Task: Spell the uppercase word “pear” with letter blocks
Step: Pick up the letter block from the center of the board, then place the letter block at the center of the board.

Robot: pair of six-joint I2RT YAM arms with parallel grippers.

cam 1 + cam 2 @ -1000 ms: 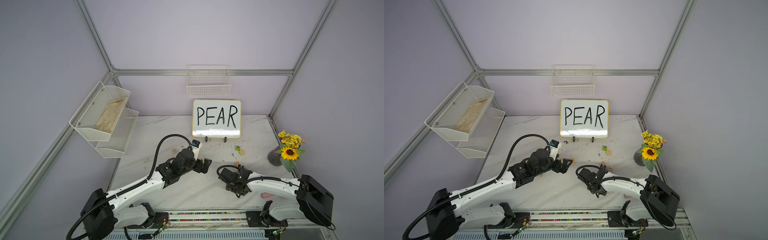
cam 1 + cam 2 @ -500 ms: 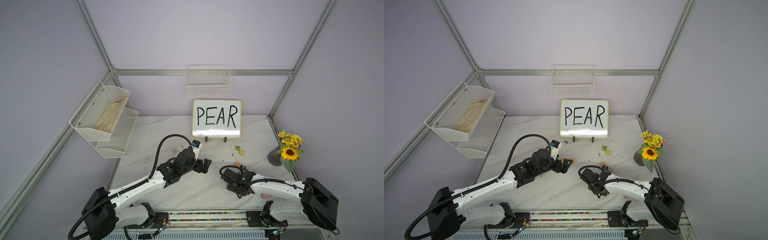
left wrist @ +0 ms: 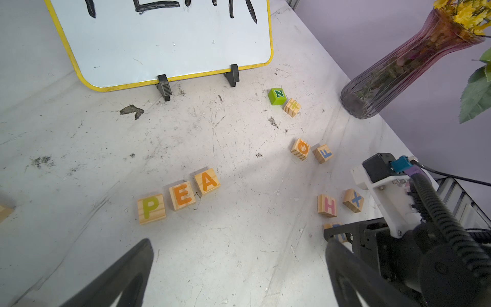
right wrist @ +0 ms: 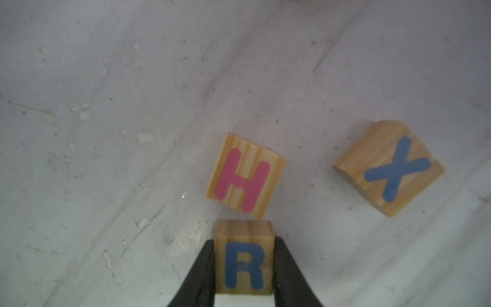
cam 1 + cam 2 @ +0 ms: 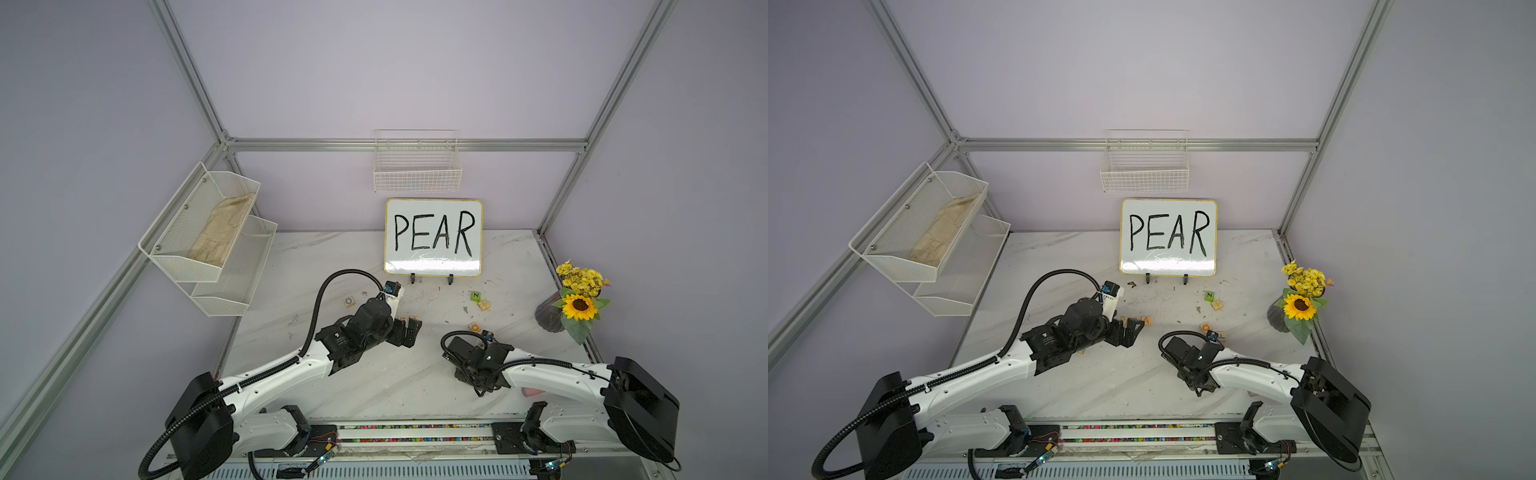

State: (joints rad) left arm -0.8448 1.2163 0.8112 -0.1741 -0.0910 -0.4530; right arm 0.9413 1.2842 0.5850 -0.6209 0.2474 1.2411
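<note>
The whiteboard (image 5: pixel 433 237) reads "PEAR" in black marker. In front of it on the table (image 3: pixel 239 265), the P block (image 3: pixel 151 209), E block (image 3: pixel 182 196) and A block (image 3: pixel 207 181) lie side by side in a row, letters up. The right gripper (image 4: pixel 244 240) is closed on the R block (image 4: pixel 244 261), one finger on each side, just beside the pink H block (image 4: pixel 245 179); a blue X block (image 4: pixel 389 167) lies near. Whether the R block touches the table I cannot tell. The left gripper (image 3: pixel 238 243) stands wide open, holding nothing. A green N cube (image 3: pixel 277 96), an O block (image 3: pixel 301 148) and an F block (image 3: pixel 322 153) lie apart. In both top views the row is partly hidden behind the left gripper, its letters hard to read.
</note>
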